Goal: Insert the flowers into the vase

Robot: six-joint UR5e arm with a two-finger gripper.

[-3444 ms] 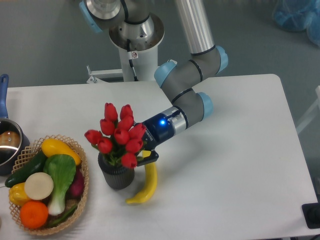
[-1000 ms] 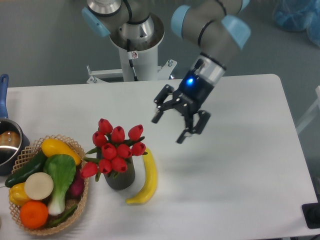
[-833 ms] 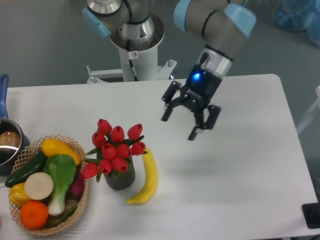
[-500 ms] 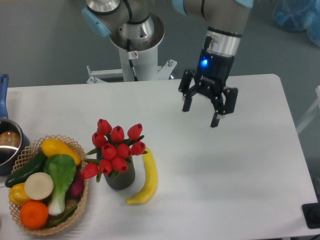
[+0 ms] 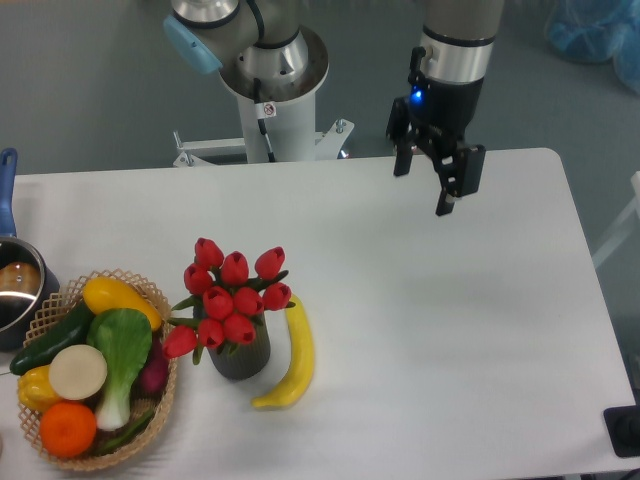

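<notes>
Gripper [image 5: 424,189] hangs above the table's [image 5: 480,330] far edge, around 1 o'clock, fingers apart, nothing between them. Flowers [image 5: 230,296] stand in the vase [image 5: 240,357] at 8 o'clock from it, well apart. Banana [image 5: 292,355] lies just beside the vase at its 3 o'clock, possibly touching. Wicker basket [image 5: 165,385] of produce sits near the vase's 9 o'clock.

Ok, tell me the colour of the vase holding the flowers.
Dark grey-black; the vase under the red flowers shows in the fixed camera view.
</notes>
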